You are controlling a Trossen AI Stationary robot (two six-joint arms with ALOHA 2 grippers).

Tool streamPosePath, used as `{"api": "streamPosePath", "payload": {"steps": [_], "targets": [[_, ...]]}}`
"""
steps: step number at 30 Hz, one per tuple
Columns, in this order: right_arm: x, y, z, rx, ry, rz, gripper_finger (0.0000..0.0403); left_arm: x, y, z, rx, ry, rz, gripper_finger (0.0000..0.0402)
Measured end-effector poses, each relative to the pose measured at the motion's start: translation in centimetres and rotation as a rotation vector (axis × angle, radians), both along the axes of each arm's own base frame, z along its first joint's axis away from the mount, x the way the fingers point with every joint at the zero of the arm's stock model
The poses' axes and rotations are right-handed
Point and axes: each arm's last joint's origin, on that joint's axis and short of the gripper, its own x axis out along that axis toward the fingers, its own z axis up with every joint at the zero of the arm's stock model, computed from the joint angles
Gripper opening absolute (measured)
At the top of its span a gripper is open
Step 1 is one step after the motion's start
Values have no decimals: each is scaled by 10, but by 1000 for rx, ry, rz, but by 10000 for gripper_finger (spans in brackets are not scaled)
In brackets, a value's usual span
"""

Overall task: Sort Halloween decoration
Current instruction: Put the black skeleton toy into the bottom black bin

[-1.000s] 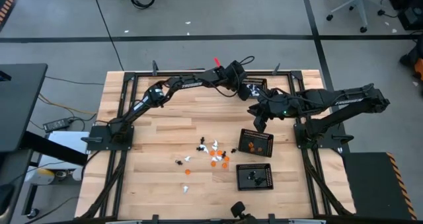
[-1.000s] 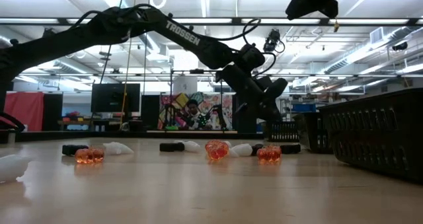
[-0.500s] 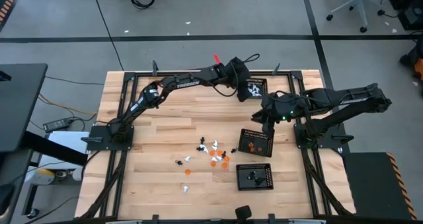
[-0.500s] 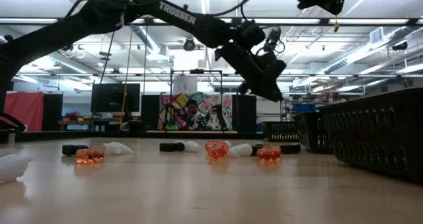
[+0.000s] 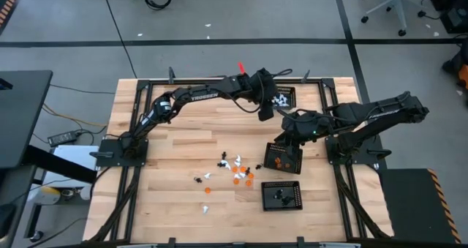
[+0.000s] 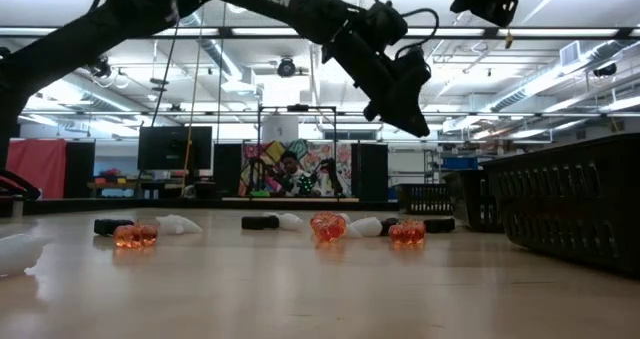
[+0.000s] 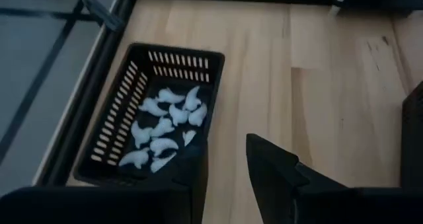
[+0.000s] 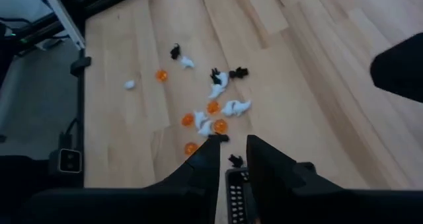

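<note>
On the high view, taken as a clock face centred on the table (image 5: 183, 142), three black mesh trays stand along the right-hand side, so that each colour has its own bin. The white tray (image 7: 114, 121) is at one o'clock, the orange tray (image 5: 268, 154) at three and the black-figure tray (image 5: 264, 195) at four. The white figures (image 7: 165, 118) already sorted lie heaped inside the first tray. The loose Halloween decoration (image 5: 234, 172), a scatter of white, orange and black pieces, lies near the centre of the table, well apart from the white tray and near the other two. The left gripper (image 7: 226, 143) is held raised just beside the white tray, at about its seven o'clock. Its jaws are parted by a moderate gap with nothing seen between them, which reads as a piece having been let go there, though that is a judgement. The right gripper (image 8: 232, 145) is held above the edge of the orange tray at that tray's twelve o'clock and looks down over the scatter. It is slightly open, but whether it carries a piece cannot be told. Its place above that tray suggests an orange figure being delivered or a fresh pick being lined up. A fair number of pieces are left unsorted, so the task is judged part done.
</note>
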Motion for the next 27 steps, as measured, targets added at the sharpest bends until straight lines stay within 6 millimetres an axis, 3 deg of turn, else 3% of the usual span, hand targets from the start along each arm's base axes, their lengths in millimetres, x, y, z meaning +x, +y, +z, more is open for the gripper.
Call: {"api": "streamPosePath", "payload": {"steps": [8, 15, 21, 27], "targets": [[-3, 8, -2, 18, 26, 55, 81, -31, -25, 8, 14, 70, -54, 65], [7, 10, -9, -42, 53, 129, 81, -98, -52, 13, -24, 56, -30, 37], [46, 12, -36, -80, 87, 173, 81, -160, -88, 10, -111, 45, 4, 34], [94, 11, -71, -76, 57, 174, 81, -206, -119, -4, -195, 42, 15, 34]]}}
